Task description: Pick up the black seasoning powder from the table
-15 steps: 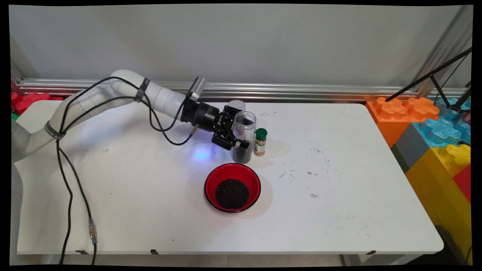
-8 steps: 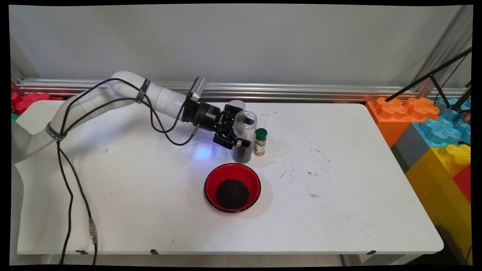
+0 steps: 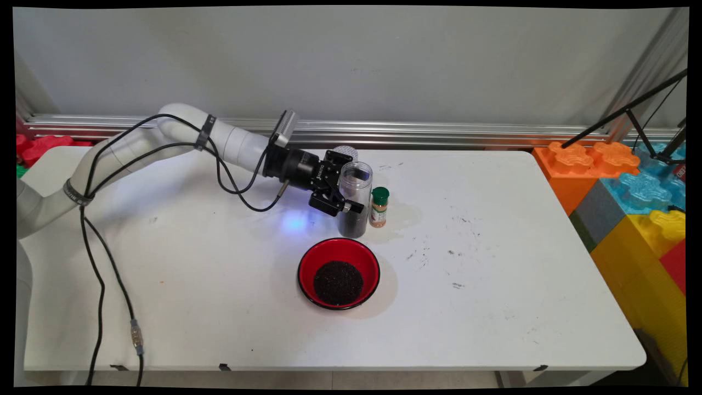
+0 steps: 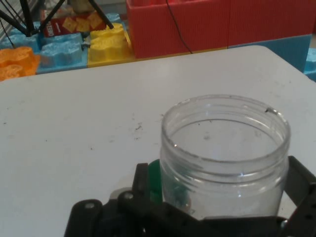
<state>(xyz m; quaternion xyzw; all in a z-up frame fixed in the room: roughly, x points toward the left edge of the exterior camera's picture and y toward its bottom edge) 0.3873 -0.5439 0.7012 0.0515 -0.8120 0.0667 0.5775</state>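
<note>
Gripping the clear jar (image 3: 354, 200) with my tool (image 3: 344, 189), jaws clamped on its sides. It stands upright on the bench (image 3: 493, 263), dark grains at the bottom, spice bottle (image 3: 378, 207) just right of it, red bowl (image 3: 338, 273) near its front.

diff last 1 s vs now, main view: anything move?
Barely. The claw stays closed round the clear jar and has eased slightly toward the picture's left and up; the jar's rim follows it, still upright. The green-capped spice bottle, the red bowl of dark grains and the table are as before.
</note>
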